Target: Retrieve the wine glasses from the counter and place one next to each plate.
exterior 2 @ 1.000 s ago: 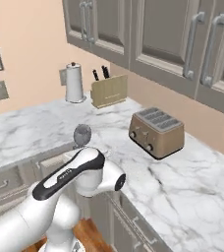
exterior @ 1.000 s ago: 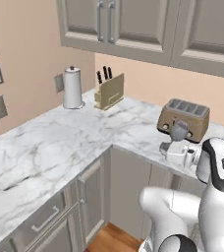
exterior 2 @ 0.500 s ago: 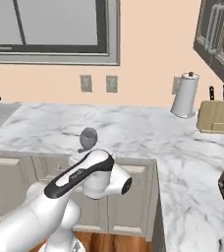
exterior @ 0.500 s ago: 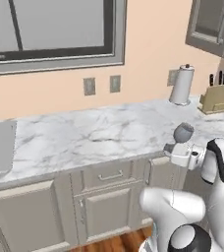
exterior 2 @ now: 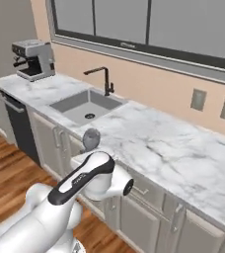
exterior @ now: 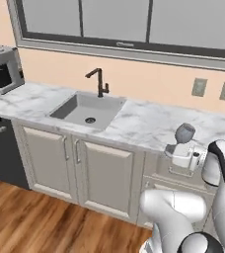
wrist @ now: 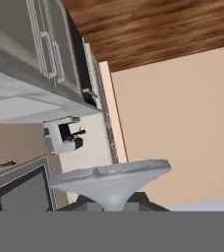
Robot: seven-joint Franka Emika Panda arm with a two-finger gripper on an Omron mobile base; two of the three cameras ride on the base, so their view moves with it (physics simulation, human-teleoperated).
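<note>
1. Glass [exterior: 185,132] sits at centre right of the left base picture, carried above the white hand; in the right base picture the glass [exterior 2: 90,138] is left of centre, just above the arm's dark-striped link.
2. We read its long axis as tilted: bowl on top, stem slanting down through the hand. The bowl stands in front of the surface [exterior: 144,123] edge, not resting on it.
3. Our gripper [wrist: 115,203] is closed on the glass at the stem. In the hand picture the round foot [wrist: 111,178] spreads flat across lower centre, right above the two dark tips, so the glass lies directly ahead of the gripper, along its line of sight.
4. Only one arm is here, so no choice of side arises.
5. No plate can be seen in these pictures. What lies ahead is the sink [exterior: 87,111] at centre left of the left base picture, with the dark faucet [exterior: 99,81] behind it and a coffee machine [exterior: 1,69] at upper left.
6. We judge the carry is under way: one glass lifted, nothing placed yet. The coming move depends on keeping the tilted glass steady while the base finds the plates.
</note>
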